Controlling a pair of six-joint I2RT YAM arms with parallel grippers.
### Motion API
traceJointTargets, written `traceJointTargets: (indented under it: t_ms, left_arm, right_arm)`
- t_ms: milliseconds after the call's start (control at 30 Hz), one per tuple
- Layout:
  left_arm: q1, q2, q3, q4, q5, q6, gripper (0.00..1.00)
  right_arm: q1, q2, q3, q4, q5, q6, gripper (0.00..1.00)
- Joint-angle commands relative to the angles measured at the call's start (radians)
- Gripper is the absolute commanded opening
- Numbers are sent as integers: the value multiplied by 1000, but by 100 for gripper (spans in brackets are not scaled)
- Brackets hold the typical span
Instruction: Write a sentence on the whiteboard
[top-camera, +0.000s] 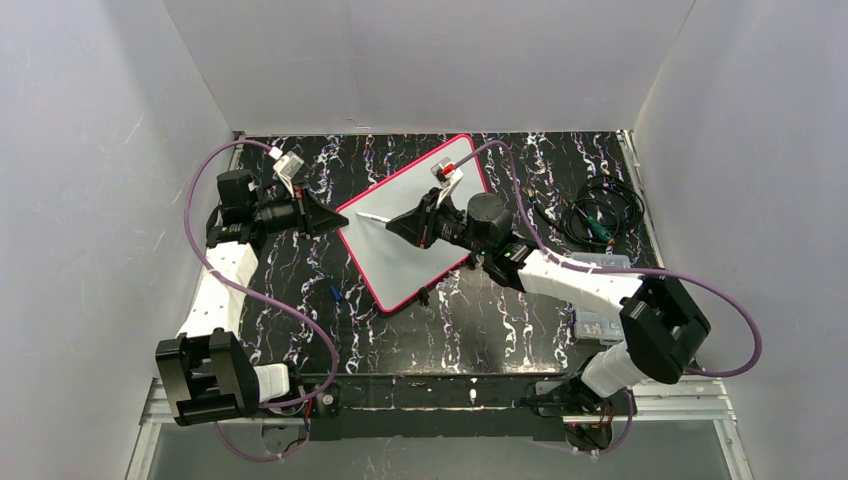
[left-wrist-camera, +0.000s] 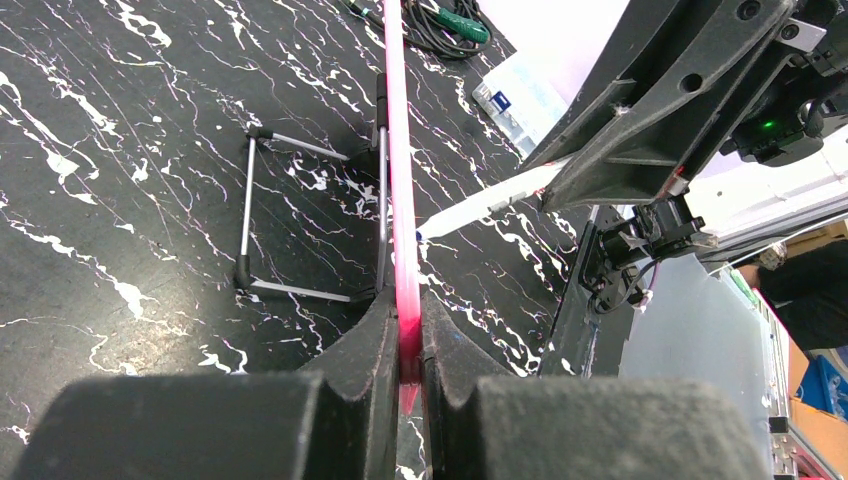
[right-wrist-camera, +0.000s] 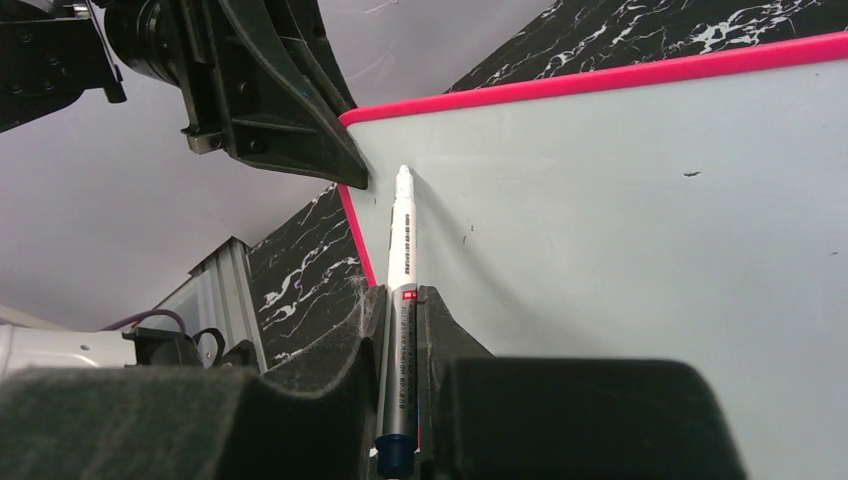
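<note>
Top external view: white walls close in a black table veined with white, both arm bases at its near edge. The whiteboard stands in the middle of the table, turned at an angle so one rounded corner points to the back wall. Its thin pink-red frame surrounds a plain pale face that carries only a few tiny dark specks in the right wrist view. In the left wrist view the board shows edge-on, with a wire stand behind its back.

The left gripper has its fingers pressed together on the frame at the board's left corner, the pink edge pinched between the pads. The right gripper hangs over the board's face and clamps a white marker pen by its barrel. The pen's tip touches the face just beside that same corner.

On the right of the table a clear plastic box lies partly under the right arm; its contents cannot be made out. Behind it sits a coil of dark cables. A small blue piece, too small to identify, lies near the board's front edge.
</note>
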Motion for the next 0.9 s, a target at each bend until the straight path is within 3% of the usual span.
traceJointTargets:
  t_ms: [0, 867]
  left_arm:
    - [-25, -13, 11, -73, 69, 25, 0]
    - [-24, -15, 14, -79, 66, 25, 0]
  right_arm:
    - [8, 8, 55, 81, 24, -25, 1]
    - [36, 21, 11, -13, 83, -57, 1]
